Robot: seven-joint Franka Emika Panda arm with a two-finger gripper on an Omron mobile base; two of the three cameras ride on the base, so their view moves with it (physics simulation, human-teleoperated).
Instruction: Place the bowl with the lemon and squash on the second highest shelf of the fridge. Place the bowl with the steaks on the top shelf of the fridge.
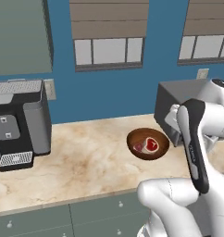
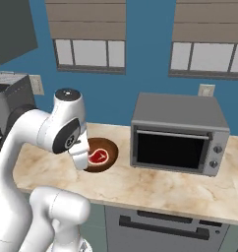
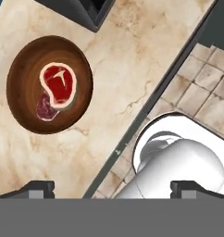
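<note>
Brown wooden bowl (image 3: 50, 84) of two red steaks (image 3: 57, 84) on marble counter (image 1: 86, 162); gripper (image 3: 111, 187) above, fingers spread, empty.

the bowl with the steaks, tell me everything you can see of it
The bowl is round, dark brown and looks like wood, with ring-like grain inside. It sits upright on the beige marbled counter, between the coffee machine and the toaster oven, nearer the oven. Inside lie two steaks: a bright red one with a pale fat rim, partly overlapping a darker purplish one. Nothing else touches it; the open hand is above, apart from it.
</note>
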